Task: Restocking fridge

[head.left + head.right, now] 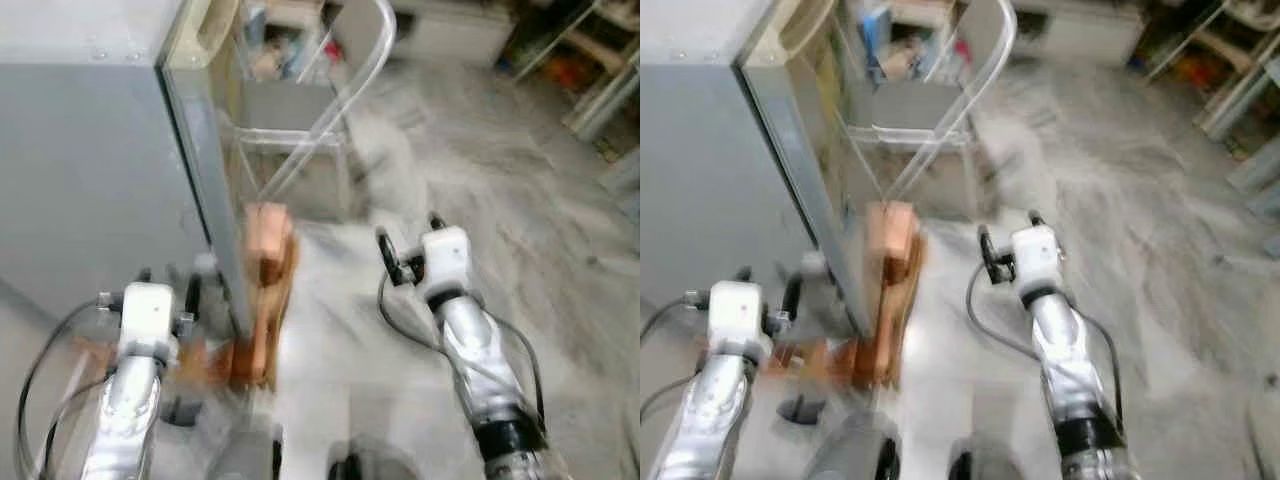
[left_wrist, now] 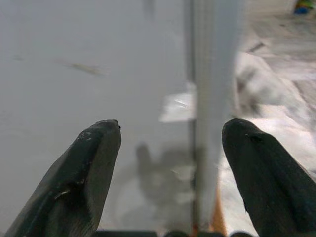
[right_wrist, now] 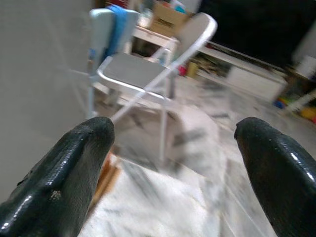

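A tall grey fridge (image 1: 90, 170) fills the left of the blurred head views, its door shut and its near corner edge (image 1: 210, 190) facing me. My left gripper (image 1: 168, 285) is held low, close in front of the fridge's grey face (image 2: 98, 64). It is open, with the corner edge (image 2: 212, 74) seen between its fingers and nothing gripped. My right gripper (image 1: 410, 238) hovers over the marble floor to the right of the fridge. It is open and empty too, pointing toward a folding chair (image 3: 143, 74).
An orange-brown wooden object (image 1: 265, 290) stands on the floor against the fridge corner, between my arms. The grey folding chair (image 1: 300, 130) sits just behind it. Shelves with clutter (image 1: 590, 60) line the far right. Open marble floor (image 1: 520, 220) lies to the right.
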You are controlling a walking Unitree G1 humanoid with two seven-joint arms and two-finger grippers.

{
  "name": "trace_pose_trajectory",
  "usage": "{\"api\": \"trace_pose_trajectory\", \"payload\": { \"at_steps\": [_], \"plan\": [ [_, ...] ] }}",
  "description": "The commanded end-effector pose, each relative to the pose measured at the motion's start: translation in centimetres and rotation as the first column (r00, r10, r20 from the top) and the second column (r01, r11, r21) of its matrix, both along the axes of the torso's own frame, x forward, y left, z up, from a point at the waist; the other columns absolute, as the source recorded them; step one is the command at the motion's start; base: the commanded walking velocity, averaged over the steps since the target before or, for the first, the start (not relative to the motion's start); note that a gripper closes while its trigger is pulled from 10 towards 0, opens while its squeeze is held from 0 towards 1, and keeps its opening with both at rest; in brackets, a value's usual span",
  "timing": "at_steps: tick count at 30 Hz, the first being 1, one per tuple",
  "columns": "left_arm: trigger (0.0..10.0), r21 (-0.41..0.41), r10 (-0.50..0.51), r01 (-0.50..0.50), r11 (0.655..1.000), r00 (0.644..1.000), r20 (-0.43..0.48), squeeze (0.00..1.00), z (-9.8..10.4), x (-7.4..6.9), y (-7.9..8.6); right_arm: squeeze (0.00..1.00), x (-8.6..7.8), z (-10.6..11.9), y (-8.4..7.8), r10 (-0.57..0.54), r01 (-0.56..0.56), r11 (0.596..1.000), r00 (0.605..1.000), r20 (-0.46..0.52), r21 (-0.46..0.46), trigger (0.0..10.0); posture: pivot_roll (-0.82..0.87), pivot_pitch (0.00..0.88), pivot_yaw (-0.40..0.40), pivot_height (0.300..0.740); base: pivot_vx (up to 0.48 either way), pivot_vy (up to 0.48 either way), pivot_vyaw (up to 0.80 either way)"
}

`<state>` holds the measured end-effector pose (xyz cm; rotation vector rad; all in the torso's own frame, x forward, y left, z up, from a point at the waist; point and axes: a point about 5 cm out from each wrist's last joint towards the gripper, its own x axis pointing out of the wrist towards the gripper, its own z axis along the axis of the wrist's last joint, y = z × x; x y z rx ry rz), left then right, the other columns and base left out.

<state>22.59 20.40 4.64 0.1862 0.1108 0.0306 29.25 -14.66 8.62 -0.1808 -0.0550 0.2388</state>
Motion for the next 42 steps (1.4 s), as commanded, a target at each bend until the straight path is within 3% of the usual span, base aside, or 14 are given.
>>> {"api": "trace_pose_trajectory", "payload": {
  "at_steps": [1, 11, 28, 31, 33, 37, 42],
  "plan": [
    [10.0, -0.009, -0.029, 0.029, 1.0, 1.0, 0.006, 0.0, 0.2, 0.2, -0.6, 0.0, 0.0, -0.2, -1.0, -0.027, 0.027, 1.0, 1.0, -0.011, -0.013, 10.0, 0.11, 0.118, -0.059, 0.74, 0.0, 0.0, -0.5],
    [10.0, -0.059, -0.037, 0.039, 0.997, 0.998, 0.042, 0.0, 0.6, 0.0, -0.9, 0.0, -0.4, -0.5, -1.4, -0.036, 0.036, 0.999, 0.999, -0.02, -0.02, 10.0, 0.12, 0.12, -0.062, 0.74, 0.026, 0.0, 0.0],
    [10.0, -0.063, -0.062, 0.064, 0.996, 0.997, 0.041, 0.0, 0.7, 0.0, -1.2, 0.0, -0.6, -0.4, -1.2, -0.024, 0.023, 0.999, 1.0, -0.011, -0.036, 10.0, 0.12, 0.125, -0.047, 0.74, 0.433, 0.0, 0.0],
    [10.0, 0.008, -0.031, 0.03, 1.0, 0.999, 0.033, 0.0, 0.8, -0.1, -0.2, 0.0, -0.6, -0.1, -1.1, 0.0, 0.0, 0.999, 1.0, 0.003, -0.033, 10.0, 0.12, 0.132, -0.048, 0.74, 0.354, 0.0, 0.47],
    [10.0, 0.018, -0.019, 0.019, 1.0, 0.999, 0.03, 0.0, 0.7, -0.2, 0.1, 0.0, -0.6, -0.1, -1.1, -0.001, 0.001, 0.999, 1.0, 0.004, -0.033, 10.0, 0.13, 0.133, -0.047, 0.74, 0.0, 0.0, 0.74],
    [10.0, 0.05, 0.018, -0.018, 0.999, 1.0, 0.0, 0.0, 0.7, -0.6, 2.4, 0.0, -0.5, 0.0, -1.0, -0.001, 0.001, 0.999, 1.0, 0.005, -0.033, 10.0, 0.13, 0.14, -0.04, 0.74, 0.0, 0.0, 0.47],
    [10.0, 0.026, 0.068, -0.068, 0.997, 0.997, -0.026, 0.0, 1.1, -1.2, 4.3, 0.0, -0.3, 0.4, -0.9, 0.004, -0.003, 1.0, 1.0, 0.013, -0.015, 10.0, 0.13, 0.15, -0.047, 0.74, 0.0, 0.0, 0.0]
  ]
}}
